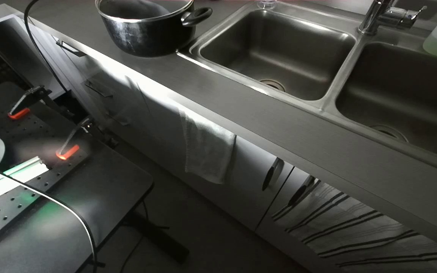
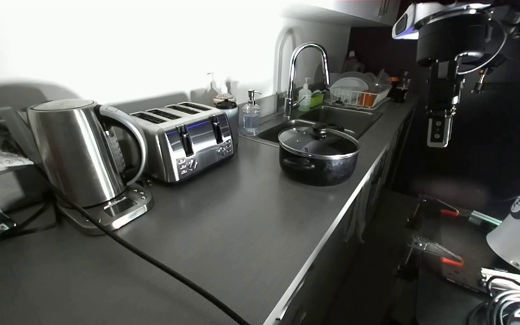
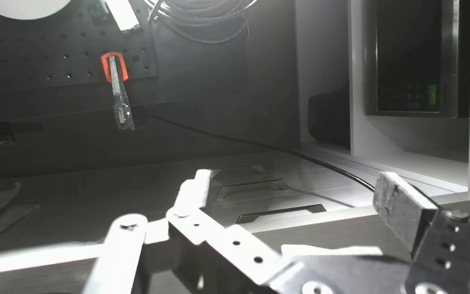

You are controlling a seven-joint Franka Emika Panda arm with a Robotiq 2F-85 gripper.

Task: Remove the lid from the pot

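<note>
The round dark grey pot (image 2: 325, 170) stands on the counter in an exterior view. A clear glass lid (image 2: 303, 141) with a steel rim and a dark knob (image 2: 319, 131) sits on it. The pot also shows at the top of an exterior view (image 1: 150, 36), where the frame cuts it off and the knob is out of view. My gripper (image 2: 438, 132) hangs pointing down, beyond the counter's front edge, apart from the pot and higher than it. In the wrist view the gripper (image 3: 294, 190) is open, with nothing between its fingers. The pot is out of the wrist view.
A double sink (image 1: 271, 57) with a faucet (image 2: 292, 76) lies beside the pot. A toaster (image 2: 183, 140), a kettle (image 2: 72, 153) and a soap bottle (image 2: 251, 115) stand along the wall. A black cable (image 2: 151, 262) crosses the counter. Drawer handles (image 3: 282, 211) show below the counter edge.
</note>
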